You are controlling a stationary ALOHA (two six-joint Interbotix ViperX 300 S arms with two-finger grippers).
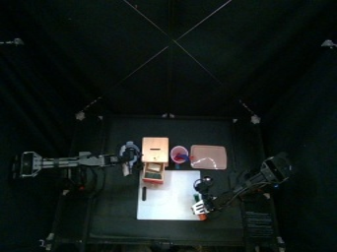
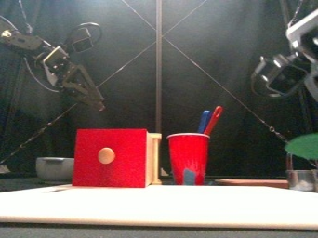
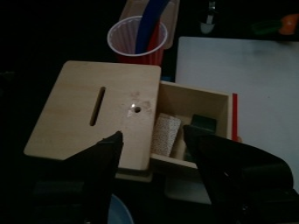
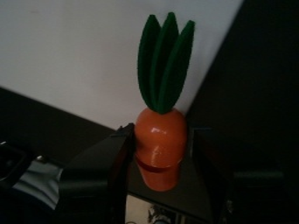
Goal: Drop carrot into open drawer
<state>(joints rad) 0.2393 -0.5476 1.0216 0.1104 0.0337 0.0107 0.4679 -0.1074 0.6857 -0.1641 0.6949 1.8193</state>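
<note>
Orange carrot (image 4: pixel 162 144) clamped in right hand (image 4: pixel 160 150); left hand (image 3: pixel 156 149) spread apart above open drawer (image 3: pixel 197 124).

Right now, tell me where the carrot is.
The carrot is clamped in the right pincer, green leaves pointing away from the wrist. In the top view it sits over the white mat, right of the tan box with the drawer.

Place: robot test lab.
Evidence: black curtain pen (image 1: pixel 53 59); small black table (image 1: pixel 112 212); two black robot arms, 9 and 3 o'clock.
</note>
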